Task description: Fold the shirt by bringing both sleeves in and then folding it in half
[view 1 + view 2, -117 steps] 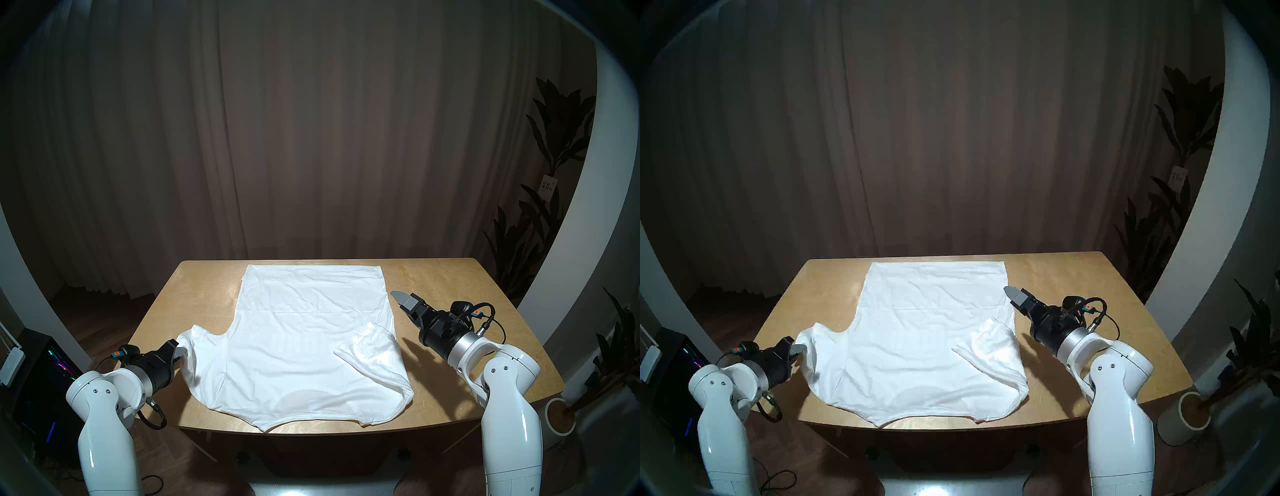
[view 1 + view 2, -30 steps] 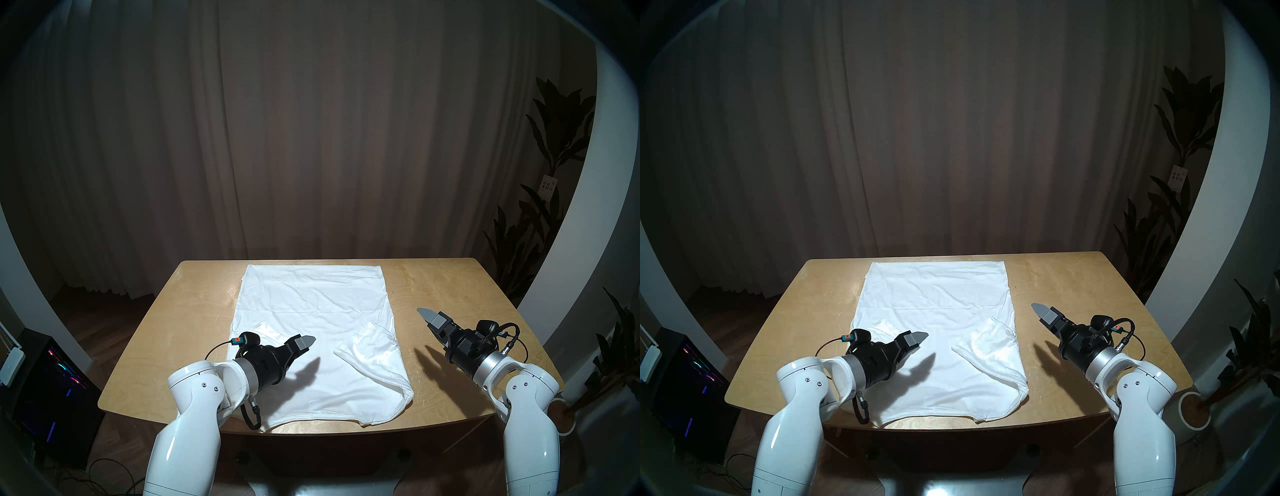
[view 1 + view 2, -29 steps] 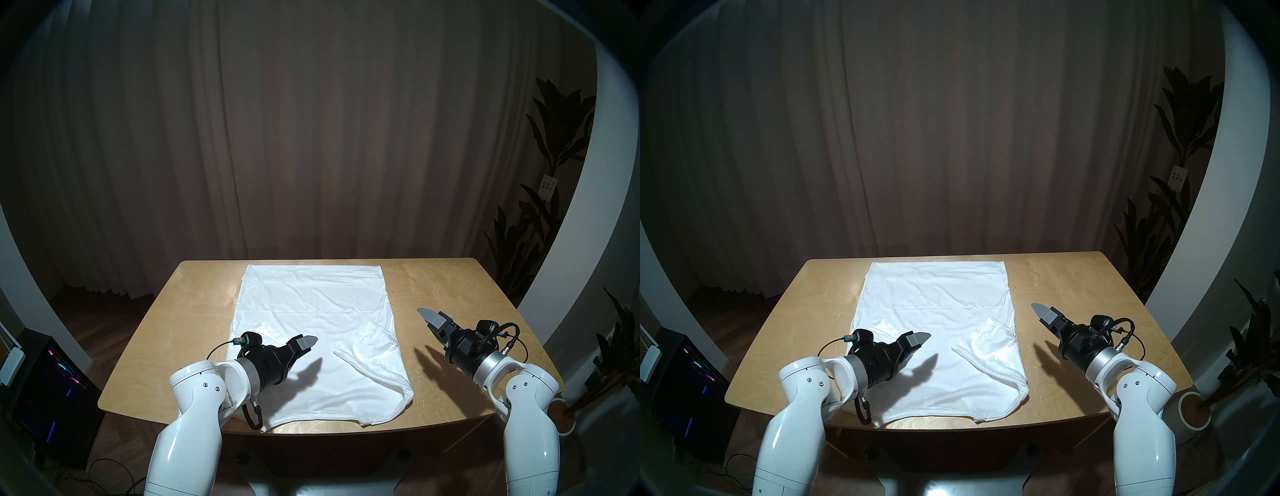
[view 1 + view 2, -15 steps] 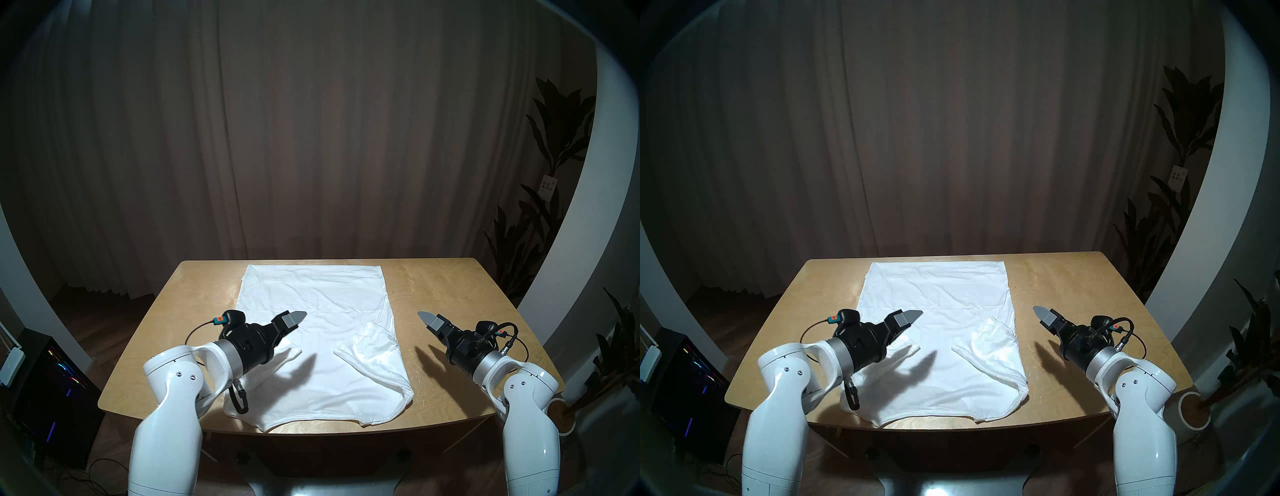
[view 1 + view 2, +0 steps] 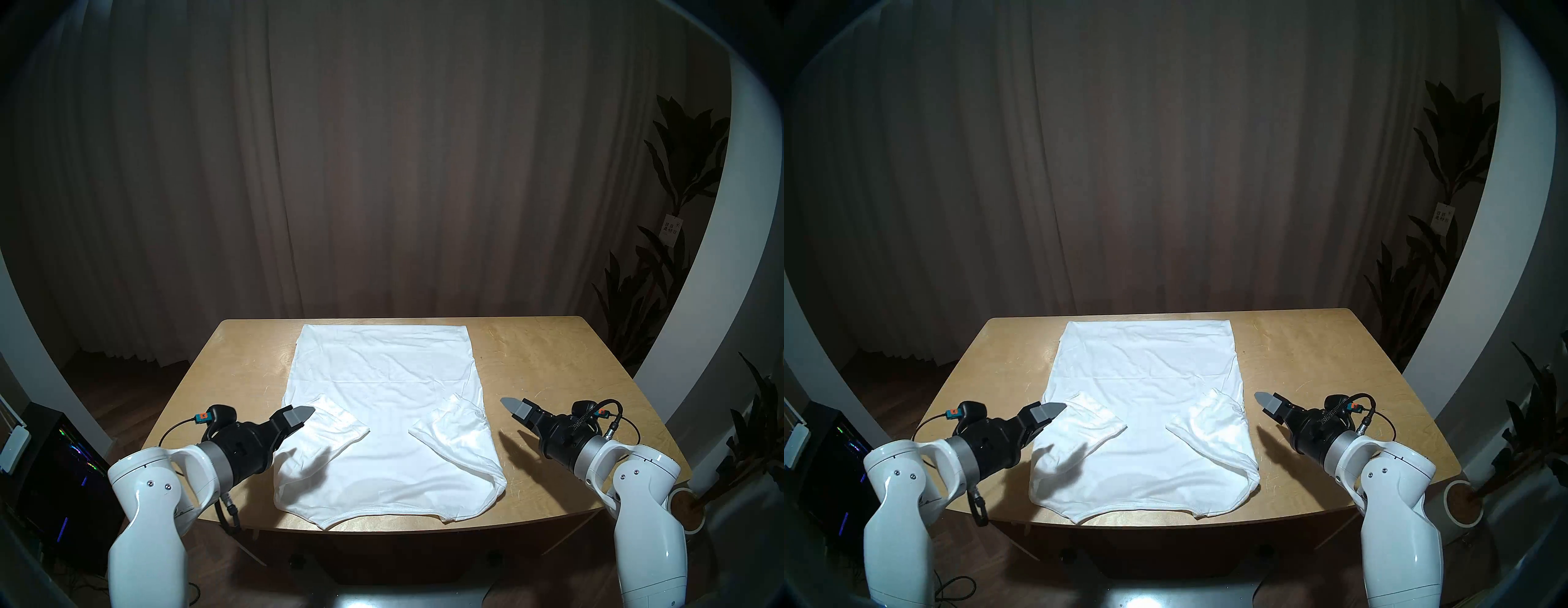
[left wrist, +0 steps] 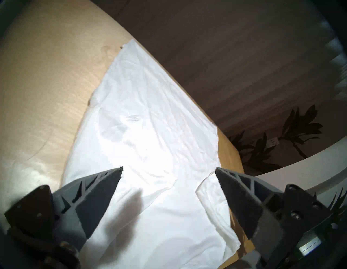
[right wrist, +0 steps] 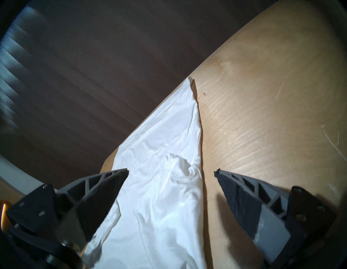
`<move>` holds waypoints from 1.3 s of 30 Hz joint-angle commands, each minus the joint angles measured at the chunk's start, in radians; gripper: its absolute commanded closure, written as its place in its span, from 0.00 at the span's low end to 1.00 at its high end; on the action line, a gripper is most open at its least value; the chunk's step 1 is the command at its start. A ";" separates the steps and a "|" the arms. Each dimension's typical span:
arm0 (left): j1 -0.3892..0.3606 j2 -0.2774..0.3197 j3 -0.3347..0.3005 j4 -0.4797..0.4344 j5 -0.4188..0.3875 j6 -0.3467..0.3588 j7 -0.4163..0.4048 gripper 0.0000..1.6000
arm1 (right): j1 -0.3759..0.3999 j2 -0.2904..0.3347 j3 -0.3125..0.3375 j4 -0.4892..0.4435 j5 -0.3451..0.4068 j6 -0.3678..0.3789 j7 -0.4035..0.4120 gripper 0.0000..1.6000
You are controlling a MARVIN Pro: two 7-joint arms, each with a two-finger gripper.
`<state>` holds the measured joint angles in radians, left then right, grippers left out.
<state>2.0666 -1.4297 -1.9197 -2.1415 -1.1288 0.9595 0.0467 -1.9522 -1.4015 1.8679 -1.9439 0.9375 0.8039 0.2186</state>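
- A white T-shirt [image 5: 384,407] lies flat on a wooden table [image 5: 551,356], both sleeves [image 5: 339,424] folded inward onto its body.
- The left gripper [image 5: 303,412] hangs at the shirt's left edge, jaws spread wide, holding nothing.
- The right gripper [image 5: 511,405] hangs just right of the shirt, jaws equally wide, empty.
- The cloth looks light, limp and wrinkle-prone; pinching the two near corners by the collar probably suits the half fold.

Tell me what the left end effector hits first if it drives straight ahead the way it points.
Probably the left sleeve folded onto the shirt: the open left end effector tilts down toward it. Depth is uncertain.
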 commanded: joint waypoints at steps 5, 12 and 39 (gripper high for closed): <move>0.143 0.153 -0.098 -0.003 -0.072 0.000 -0.152 0.00 | -0.068 0.071 0.022 -0.083 -0.002 0.094 0.021 0.00; 0.137 0.239 -0.091 0.079 -0.031 0.000 -0.269 0.00 | -0.073 0.134 -0.015 -0.086 -0.043 0.135 0.037 0.00; -0.076 0.542 0.127 0.453 0.227 0.000 -0.678 0.00 | 0.031 0.097 -0.148 -0.017 -0.124 0.136 -0.022 0.00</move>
<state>2.0396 -0.9823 -1.8626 -1.7584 -0.9699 0.9605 -0.5408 -1.9609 -1.2883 1.7355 -1.9586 0.8123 0.9415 0.2064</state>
